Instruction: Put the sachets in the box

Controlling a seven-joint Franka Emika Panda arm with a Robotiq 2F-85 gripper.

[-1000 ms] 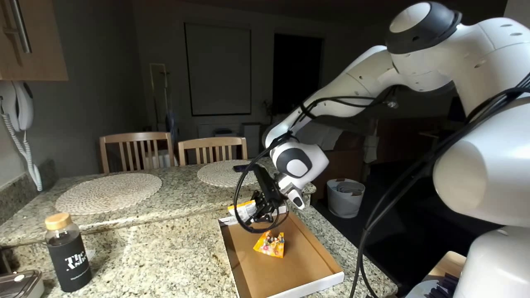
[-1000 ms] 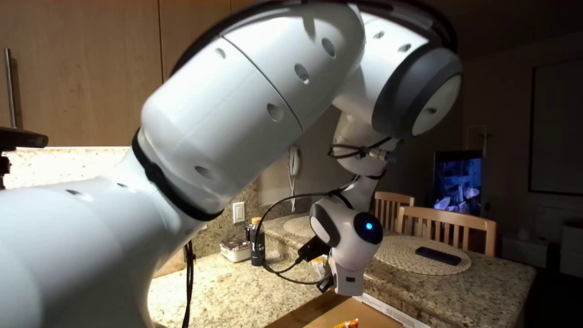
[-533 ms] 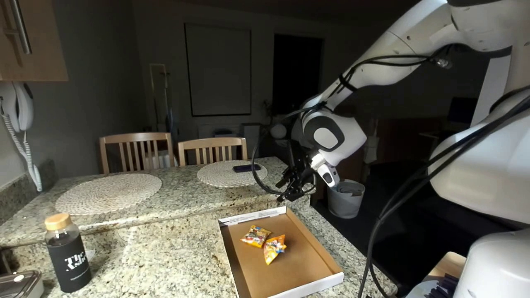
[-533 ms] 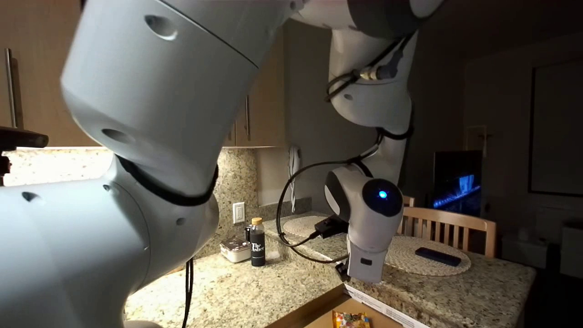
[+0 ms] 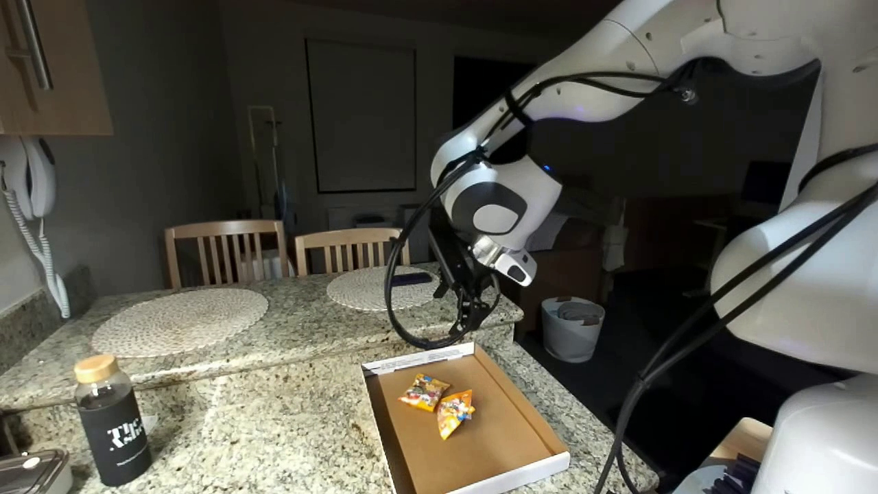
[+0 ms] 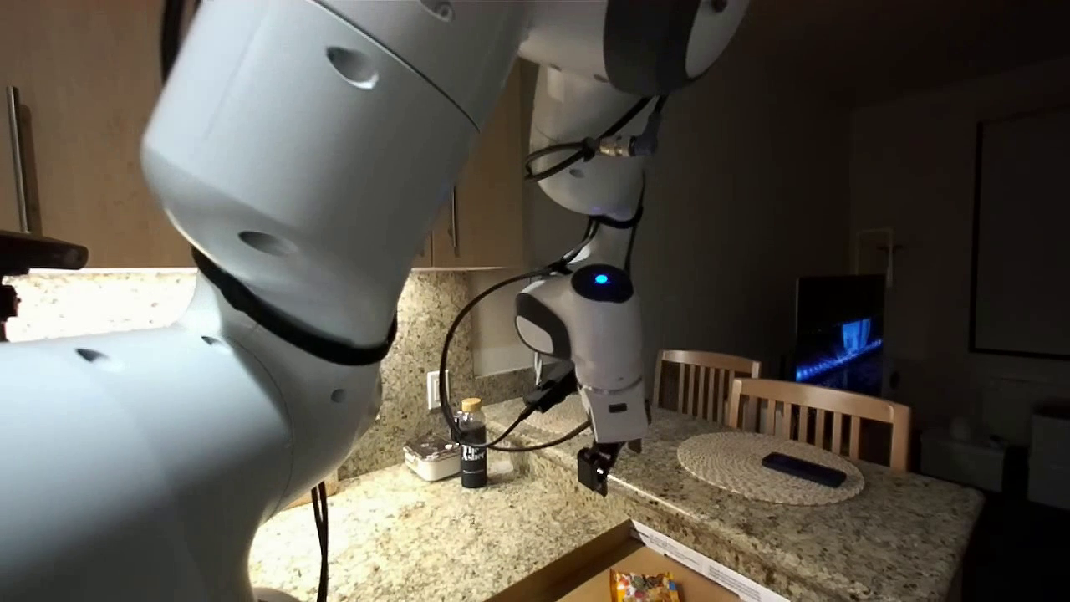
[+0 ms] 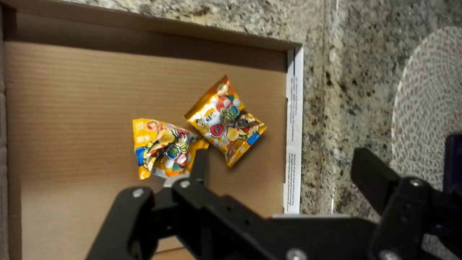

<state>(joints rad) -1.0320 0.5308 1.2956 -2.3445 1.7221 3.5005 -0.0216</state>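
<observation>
Two yellow sachets lie on the brown floor of the box, seen whole in an exterior view and the wrist view. One sachet [image 5: 424, 392] [image 7: 225, 121] is nearer the white printed end. Beside it, at its corner, is the other sachet [image 5: 454, 413] [image 7: 164, 148], crumpled; a black finger [image 7: 199, 164] overlaps its edge in the wrist view. The box [image 5: 494, 446] [image 7: 72, 90] rests on the counter. Above its far end hangs my gripper [image 7: 283, 160], fingers wide apart and nothing between them. An exterior view cuts off most of the box [image 6: 577, 577].
A raised granite ledge [image 5: 302, 336] runs behind the box, bearing round placemats [image 5: 182, 321] and a dark phone [image 6: 804, 470]. A dark bottle with a tan lid [image 5: 113, 418] stands on the counter, near a lidded container [image 6: 432, 457].
One second ago my gripper held a sachet over the box. It was let go and lies beside the other, which has turned slightly. The gripper opened, rose and shifted about above the far end.
</observation>
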